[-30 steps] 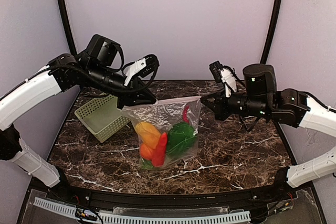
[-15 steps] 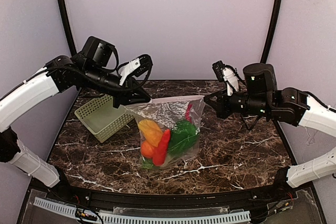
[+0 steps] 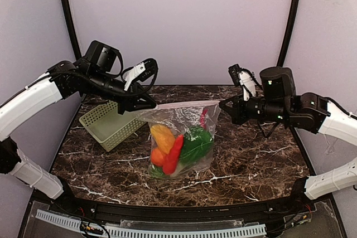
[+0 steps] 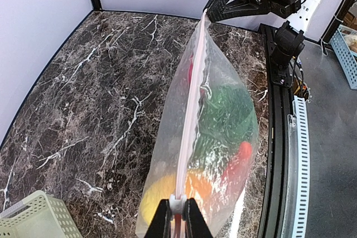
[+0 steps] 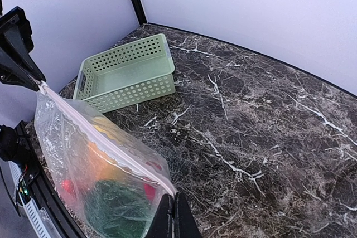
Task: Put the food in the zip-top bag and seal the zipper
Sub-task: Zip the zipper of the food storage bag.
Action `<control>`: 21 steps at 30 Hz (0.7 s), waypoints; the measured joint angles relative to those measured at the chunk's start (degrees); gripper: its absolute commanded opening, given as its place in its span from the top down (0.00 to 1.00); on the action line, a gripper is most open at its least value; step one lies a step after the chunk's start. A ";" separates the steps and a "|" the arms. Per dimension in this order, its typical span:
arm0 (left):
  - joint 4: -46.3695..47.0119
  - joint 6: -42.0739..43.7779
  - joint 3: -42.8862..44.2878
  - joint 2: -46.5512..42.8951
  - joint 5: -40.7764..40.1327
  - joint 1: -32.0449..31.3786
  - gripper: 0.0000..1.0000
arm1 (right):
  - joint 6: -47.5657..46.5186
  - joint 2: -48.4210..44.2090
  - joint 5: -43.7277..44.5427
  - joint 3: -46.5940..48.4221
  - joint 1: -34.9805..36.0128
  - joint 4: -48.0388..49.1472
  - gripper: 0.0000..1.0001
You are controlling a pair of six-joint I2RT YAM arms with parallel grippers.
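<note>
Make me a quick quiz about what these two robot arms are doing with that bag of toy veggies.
1. True or false: the food is inside the zip-top bag.
2. What pinches the bag's zipper? A) only the left end effector; B) only the right end effector; C) both, one at each end.
3. Fill in: the pale green basket beside the bag holds ____ food.

Key: 1 true; 2 C; 3 no.
</note>
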 measured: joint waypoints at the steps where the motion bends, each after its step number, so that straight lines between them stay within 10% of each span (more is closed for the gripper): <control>1: 0.11 0.00 -0.17 -0.02 0.07 0.22 0.99 | 0.13 -0.11 0.13 -0.04 -0.11 -0.13 1.00; 21: 1.03 0.02 -3.50 -2.21 1.46 4.57 0.99 | 2.21 -0.24 0.55 -0.44 -3.21 -1.16 1.00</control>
